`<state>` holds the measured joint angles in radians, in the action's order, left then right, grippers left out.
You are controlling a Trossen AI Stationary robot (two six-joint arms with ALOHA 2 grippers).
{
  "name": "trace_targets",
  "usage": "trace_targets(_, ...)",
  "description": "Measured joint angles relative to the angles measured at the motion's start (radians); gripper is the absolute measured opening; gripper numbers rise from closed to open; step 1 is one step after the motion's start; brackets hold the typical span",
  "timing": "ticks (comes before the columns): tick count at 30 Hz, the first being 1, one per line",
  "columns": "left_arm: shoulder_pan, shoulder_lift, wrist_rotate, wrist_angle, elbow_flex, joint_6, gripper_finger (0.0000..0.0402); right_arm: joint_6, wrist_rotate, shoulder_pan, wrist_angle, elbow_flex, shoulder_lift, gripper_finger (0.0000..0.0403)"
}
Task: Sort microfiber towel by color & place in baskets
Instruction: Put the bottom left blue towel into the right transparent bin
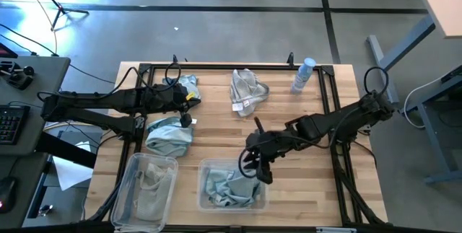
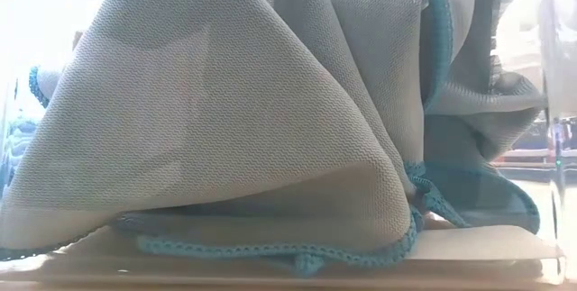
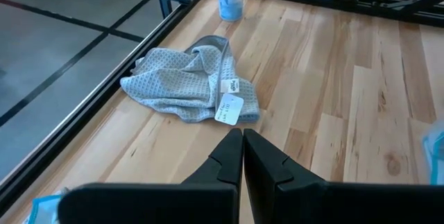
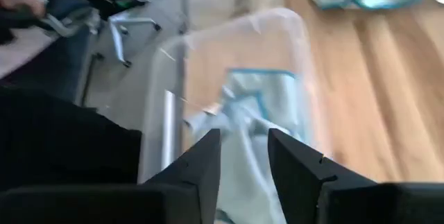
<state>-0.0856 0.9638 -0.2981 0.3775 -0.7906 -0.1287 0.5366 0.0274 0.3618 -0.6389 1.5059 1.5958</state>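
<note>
While the left gripper (image 1: 189, 103) sits with fingers pressed together, holding nothing, at the table's left-rear, a teal towel (image 1: 170, 133) lies just in front of it and another teal cloth (image 1: 189, 83) beside it. Narrow basket (image 1: 149, 182) front-left holds grey-beige towels (image 1: 150, 190). Grey towel with white tag (image 1: 247, 90) lies loose mid-rear, spray bottle (image 1: 303, 75) further right. Wide basket (image 1: 232, 187) front-centre holds teal towels (image 1: 227, 188). Right gripper (image 1: 256, 164) hovers over its right rear rim, fingers partly apart, nothing clamped between them.
</note>
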Motion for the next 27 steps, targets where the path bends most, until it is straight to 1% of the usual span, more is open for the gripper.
trace_targets(3,0.0,0.0,0.0,0.0,0.0,0.0,0.0,-0.014,0.011,-0.031,-0.076,0.0,-0.006,0.0077)
trace_targets(6,0.0,0.0,0.002,0.0,0.0,0.001,0.0,-0.045,0.032,-0.063,-0.141,0.0,-0.006,0.0023)
trace_targets(8,0.0,0.0,0.011,0.0,0.0,0.001,0.0,-0.069,0.033,-0.086,-0.182,0.0,-0.006,0.0007)
trace_targets(12,0.0,-0.001,0.03,0.001,0.0,0.001,0.0,-0.109,0.033,-0.141,-0.235,0.0,-0.006,0.0018)
trace_targets(16,-0.007,-0.003,0.033,0.011,0.0,0.008,0.0,-0.157,0.032,-0.199,-0.273,0.0,-0.006,0.0003)
trace_targets(22,-0.055,-0.003,0.036,0.016,0.0,0.018,0.0,-0.207,0.033,-0.301,-0.32,0.0,-0.006,0.0002)
trace_targets(27,-0.122,-0.003,0.12,0.018,-0.01,0.035,0.0,-0.224,0.032,-0.381,-0.342,0.0,-0.006,0.0001)
